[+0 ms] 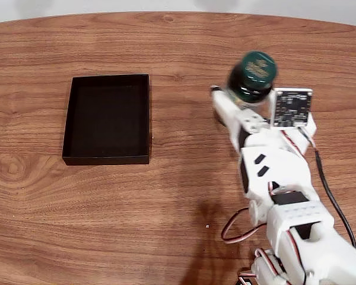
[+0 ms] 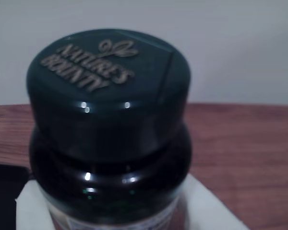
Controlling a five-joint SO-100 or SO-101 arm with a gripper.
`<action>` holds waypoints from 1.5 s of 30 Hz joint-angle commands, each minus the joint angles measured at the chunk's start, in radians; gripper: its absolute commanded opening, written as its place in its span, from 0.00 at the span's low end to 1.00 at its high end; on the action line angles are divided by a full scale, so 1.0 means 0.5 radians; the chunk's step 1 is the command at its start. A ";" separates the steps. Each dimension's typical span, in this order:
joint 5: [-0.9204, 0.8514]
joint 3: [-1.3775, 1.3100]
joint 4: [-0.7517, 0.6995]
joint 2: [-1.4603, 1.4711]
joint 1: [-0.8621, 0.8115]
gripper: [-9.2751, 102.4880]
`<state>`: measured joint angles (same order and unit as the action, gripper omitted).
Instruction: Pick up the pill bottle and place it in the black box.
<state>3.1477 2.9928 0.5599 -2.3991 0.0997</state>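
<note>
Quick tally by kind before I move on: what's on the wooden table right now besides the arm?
Dark green-capped pill bottle: 1, held up in the pincer
Shallow matte black rectangular box: 1, nothing inside it
Total: 2

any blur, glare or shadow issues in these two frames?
Fixed view: the pill bottle is smeared by motion blur at the gripper, while the black box and the table grain stay sharp; a soft arm shadow falls at bottom centre. Wrist view: the bottle is close and slightly soft, with small specular dots on the cap rim and shoulder; cap lettering still reads.
</note>
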 commanded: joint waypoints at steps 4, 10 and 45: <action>0.058 -0.187 -0.279 -0.408 0.282 0.28; 0.120 -0.310 -0.282 -0.328 0.534 0.28; 0.239 -0.887 0.482 0.896 1.065 0.27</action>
<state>3.2704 2.6768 0.6934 -2.0080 0.6259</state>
